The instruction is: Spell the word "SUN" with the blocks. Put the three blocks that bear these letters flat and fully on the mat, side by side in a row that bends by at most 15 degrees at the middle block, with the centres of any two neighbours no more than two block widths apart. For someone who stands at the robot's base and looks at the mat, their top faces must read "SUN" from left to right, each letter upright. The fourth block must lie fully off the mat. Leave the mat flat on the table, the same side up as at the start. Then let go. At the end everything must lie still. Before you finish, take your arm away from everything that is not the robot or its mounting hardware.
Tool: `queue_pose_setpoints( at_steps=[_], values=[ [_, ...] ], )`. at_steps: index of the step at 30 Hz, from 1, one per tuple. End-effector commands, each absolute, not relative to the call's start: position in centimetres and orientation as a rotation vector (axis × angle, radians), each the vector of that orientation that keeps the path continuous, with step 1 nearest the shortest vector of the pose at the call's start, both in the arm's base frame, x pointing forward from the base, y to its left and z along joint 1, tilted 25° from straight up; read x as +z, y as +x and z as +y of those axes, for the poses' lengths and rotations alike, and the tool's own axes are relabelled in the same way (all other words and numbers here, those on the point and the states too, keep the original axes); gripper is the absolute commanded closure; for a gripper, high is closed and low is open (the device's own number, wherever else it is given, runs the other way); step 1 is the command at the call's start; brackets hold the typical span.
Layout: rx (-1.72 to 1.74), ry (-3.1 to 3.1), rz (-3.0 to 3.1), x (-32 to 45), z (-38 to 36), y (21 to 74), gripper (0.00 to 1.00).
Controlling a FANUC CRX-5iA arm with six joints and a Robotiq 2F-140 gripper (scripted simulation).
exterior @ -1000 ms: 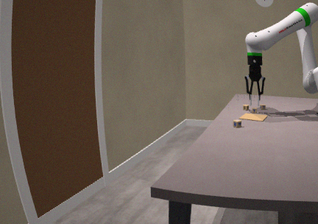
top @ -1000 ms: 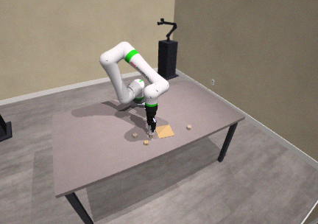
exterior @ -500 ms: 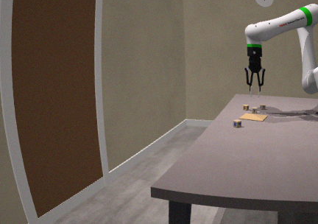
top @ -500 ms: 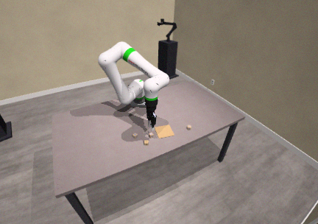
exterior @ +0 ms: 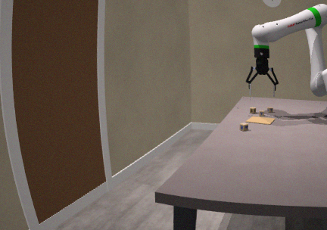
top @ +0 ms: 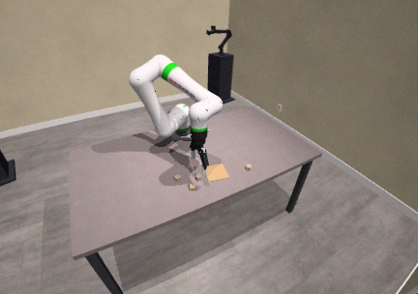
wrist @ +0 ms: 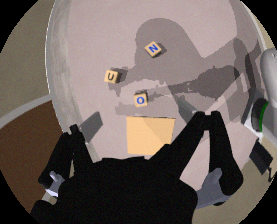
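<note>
My gripper point(top: 199, 165) point(exterior: 262, 96) point(wrist: 141, 116) is wide open and empty, above the O block and the mat's near edge. The tan mat point(top: 218, 172) point(exterior: 260, 120) point(wrist: 150, 135) lies flat and bare. The O block point(top: 198, 178) point(exterior: 261, 113) point(wrist: 140, 100) lies just off it, a small gap between. The U block point(top: 192, 187) point(exterior: 253, 110) point(wrist: 111, 76) and N block point(top: 177, 178) point(exterior: 270, 110) point(wrist: 153, 49), turned askew, lie farther off. A fourth block point(top: 248, 166) point(exterior: 244, 127) lies beyond the mat's other side; its top letter is unreadable.
The table point(top: 121, 189) point(exterior: 235, 166) carries everything. Its long edge runs past the U block's side. The arm's base stands on the table behind the mat, and the arm's shadow crosses the area by the N and O blocks.
</note>
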State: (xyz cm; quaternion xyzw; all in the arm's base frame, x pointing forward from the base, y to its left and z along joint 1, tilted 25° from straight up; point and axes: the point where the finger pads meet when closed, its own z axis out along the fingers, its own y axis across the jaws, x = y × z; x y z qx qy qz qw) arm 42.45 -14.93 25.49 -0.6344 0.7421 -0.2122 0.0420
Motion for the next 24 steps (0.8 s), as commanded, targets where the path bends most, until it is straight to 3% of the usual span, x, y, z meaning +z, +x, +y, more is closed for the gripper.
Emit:
queue_pose_setpoints(
  at_steps=[1, 9, 24],
  values=[
    [-0.650, -1.941, 2.271, 25.5, -14.9, 42.5, 0.00],
    [-0.643, -1.909, 2.293, 25.5, -14.0, 43.3, 0.00],
    [-0.581, -1.486, 2.530, 24.1, 0.5, 52.0, 0.00]
  ],
)
